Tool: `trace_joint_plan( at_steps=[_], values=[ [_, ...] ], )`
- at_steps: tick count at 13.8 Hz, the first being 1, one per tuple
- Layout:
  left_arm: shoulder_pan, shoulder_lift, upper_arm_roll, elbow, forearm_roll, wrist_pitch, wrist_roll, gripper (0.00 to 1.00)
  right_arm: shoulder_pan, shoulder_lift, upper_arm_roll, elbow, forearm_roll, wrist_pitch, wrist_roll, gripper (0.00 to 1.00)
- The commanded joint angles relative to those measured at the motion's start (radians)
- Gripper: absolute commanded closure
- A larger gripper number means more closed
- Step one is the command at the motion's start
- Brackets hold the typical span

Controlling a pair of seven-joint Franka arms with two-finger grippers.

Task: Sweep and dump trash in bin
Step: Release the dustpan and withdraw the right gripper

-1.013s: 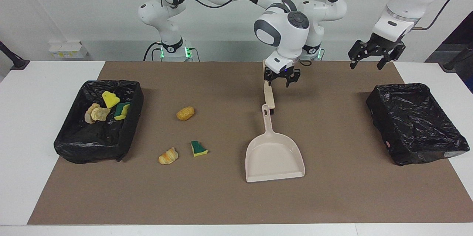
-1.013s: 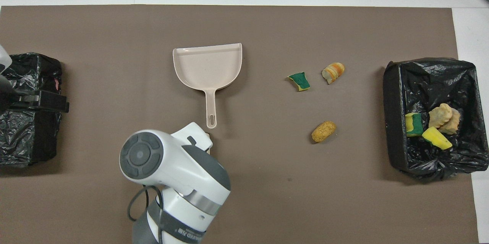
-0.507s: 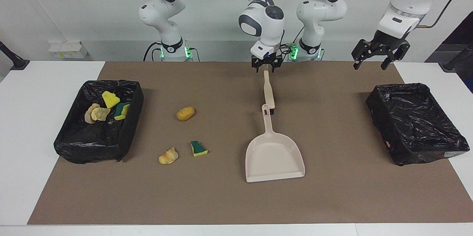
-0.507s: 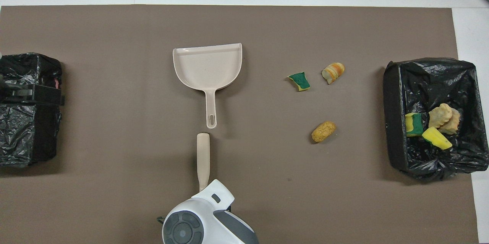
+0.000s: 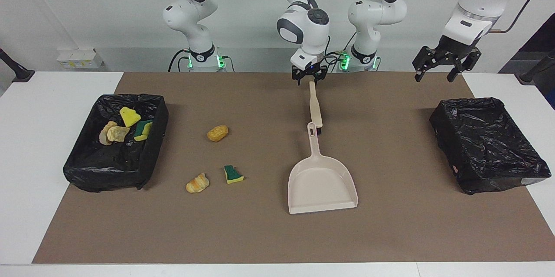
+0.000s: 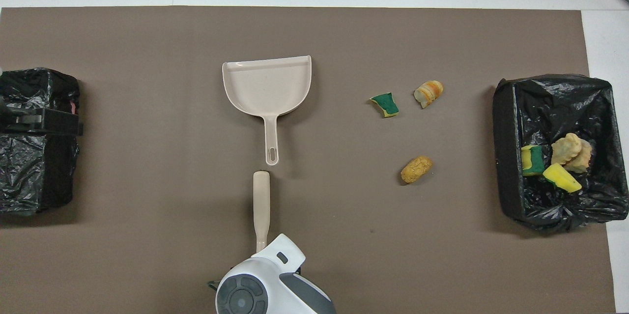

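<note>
Trash: I count 3 scraps [image 5: 215,133] loose on the mat and 4 in the bin [image 5: 149,136]. My right gripper [image 5: 308,77] sits at the brush handle's [image 5: 314,103] end, grip unclear; left gripper [image 5: 442,67] hangs spread wide.

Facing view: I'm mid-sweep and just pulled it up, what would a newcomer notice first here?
Probably the right gripper, down at the end of the beige brush nearest the robots, the brush lying in line with the dustpan mid-mat. Next, the three scraps loose on the mat beside the black-lined bin at the right arm's end, which holds four more. The left gripper waits open over the mat's edge.
</note>
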Motion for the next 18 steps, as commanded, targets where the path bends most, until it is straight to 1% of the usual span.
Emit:
trace_joint_plan(
  at_steps=[1,4,5,6,7,8,10,11,13,15,16,18],
  values=[
    [0.015,0.002,-0.009,0.005,0.009,-0.001,0.009,0.00,-0.005,0.015,0.001,0.018,0.028,0.022,-0.029,0.51],
    [0.015,0.002,-0.009,0.003,0.009,-0.002,0.011,0.00,-0.005,0.015,0.001,0.018,0.030,0.024,-0.030,0.76],
    [0.015,0.002,-0.009,0.003,0.009,-0.005,0.011,0.00,-0.005,0.015,0.001,0.018,0.029,0.027,-0.032,0.82],
    [0.015,0.002,-0.009,0.003,0.009,-0.004,0.011,0.00,-0.005,0.015,0.001,0.018,0.030,0.027,-0.033,0.85],
    [0.015,0.002,-0.009,0.005,0.009,-0.004,0.011,0.00,-0.005,0.015,0.001,0.018,0.030,0.025,-0.032,0.94],
    [0.015,0.002,-0.009,0.005,0.009,-0.004,0.011,0.00,-0.005,0.013,0.001,0.018,0.030,0.025,-0.032,1.00],
    [0.013,0.002,-0.009,0.007,0.009,-0.002,0.009,0.00,-0.014,-0.007,0.000,0.018,0.030,0.007,-0.012,1.00],
    [0.012,0.003,-0.009,0.007,0.009,-0.002,0.008,0.00,-0.020,-0.034,0.000,0.008,0.030,-0.008,-0.010,1.00],
    [0.012,0.005,-0.009,0.010,0.009,0.001,0.000,0.00,-0.067,-0.092,-0.002,0.005,0.032,-0.124,-0.015,1.00],
    [0.010,0.005,-0.009,0.010,0.009,0.001,-0.001,0.00,-0.126,-0.180,-0.002,-0.036,0.036,-0.229,-0.012,1.00],
    [0.010,0.003,-0.009,0.010,0.009,0.001,-0.001,0.00,-0.146,-0.224,-0.002,-0.067,0.062,-0.266,-0.019,1.00],
    [-0.001,0.005,-0.012,0.008,0.006,0.002,-0.009,0.00,-0.210,-0.312,-0.004,-0.137,0.075,-0.307,-0.033,1.00]
  ],
)
